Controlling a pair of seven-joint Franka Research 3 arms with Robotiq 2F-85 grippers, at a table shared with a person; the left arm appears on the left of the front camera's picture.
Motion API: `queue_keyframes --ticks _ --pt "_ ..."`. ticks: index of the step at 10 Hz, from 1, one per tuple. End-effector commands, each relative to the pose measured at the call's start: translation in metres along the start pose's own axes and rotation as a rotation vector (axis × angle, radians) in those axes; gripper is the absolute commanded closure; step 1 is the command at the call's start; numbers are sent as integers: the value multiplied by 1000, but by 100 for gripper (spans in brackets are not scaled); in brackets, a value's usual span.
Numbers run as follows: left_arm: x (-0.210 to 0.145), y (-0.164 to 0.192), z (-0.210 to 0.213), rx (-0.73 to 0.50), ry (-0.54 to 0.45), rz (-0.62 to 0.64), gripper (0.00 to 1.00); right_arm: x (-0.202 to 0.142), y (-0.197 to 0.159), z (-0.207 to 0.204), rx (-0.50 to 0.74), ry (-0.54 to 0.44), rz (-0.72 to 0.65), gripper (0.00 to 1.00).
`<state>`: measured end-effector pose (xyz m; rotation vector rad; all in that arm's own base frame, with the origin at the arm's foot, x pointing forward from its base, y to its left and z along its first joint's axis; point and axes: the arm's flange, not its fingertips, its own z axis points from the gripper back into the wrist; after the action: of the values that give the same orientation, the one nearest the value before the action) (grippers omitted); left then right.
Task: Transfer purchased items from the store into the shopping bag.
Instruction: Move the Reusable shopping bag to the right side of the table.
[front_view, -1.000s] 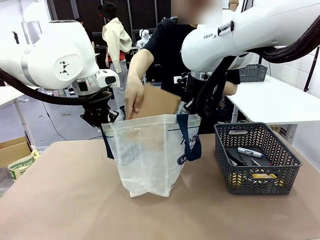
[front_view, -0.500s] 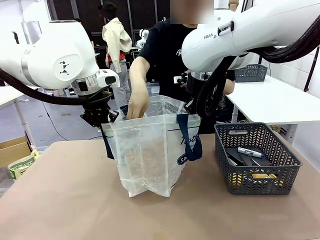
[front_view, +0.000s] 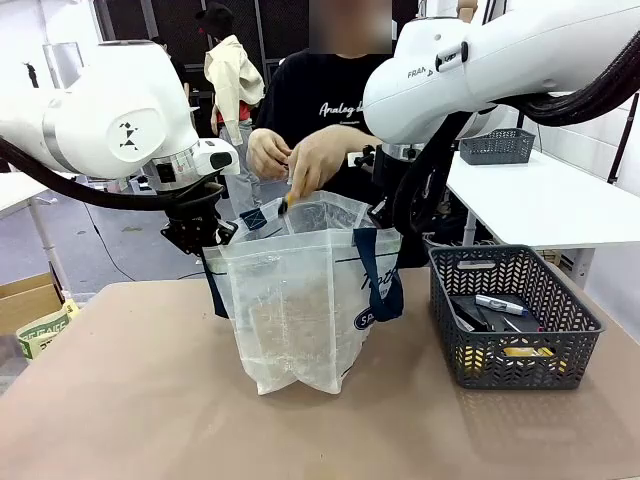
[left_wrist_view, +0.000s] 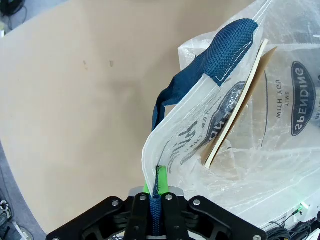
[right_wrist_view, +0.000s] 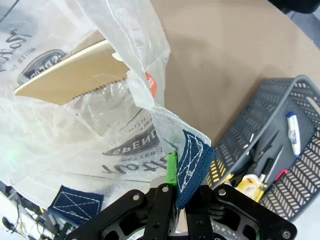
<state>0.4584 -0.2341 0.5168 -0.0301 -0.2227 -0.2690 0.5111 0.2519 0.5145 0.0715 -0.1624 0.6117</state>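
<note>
Shopping bag (front_view: 300, 300) stands upright, mouth up, left claw (left_wrist_view: 156, 182) and right claw (right_wrist_view: 177, 175) clamped on its handles (front_view: 380, 275).

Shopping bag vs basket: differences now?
The shopping bag is tall, translucent, soft; the basket is low, dark grey, rigid. The bag's straps are clamped in the left gripper and right gripper; the basket stands free. The bag holds a cardboard piece; the basket several small items. Both stand on the table.
</note>
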Motion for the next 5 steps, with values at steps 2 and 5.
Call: queue_keyframes --ticks 2,5 --pt "-1 2 1 3 -1 3 100 -2 -2 -1 -4 0 -3 100" --pt "-1 2 1 3 -1 3 100 -2 -2 -1 -4 0 -3 100"
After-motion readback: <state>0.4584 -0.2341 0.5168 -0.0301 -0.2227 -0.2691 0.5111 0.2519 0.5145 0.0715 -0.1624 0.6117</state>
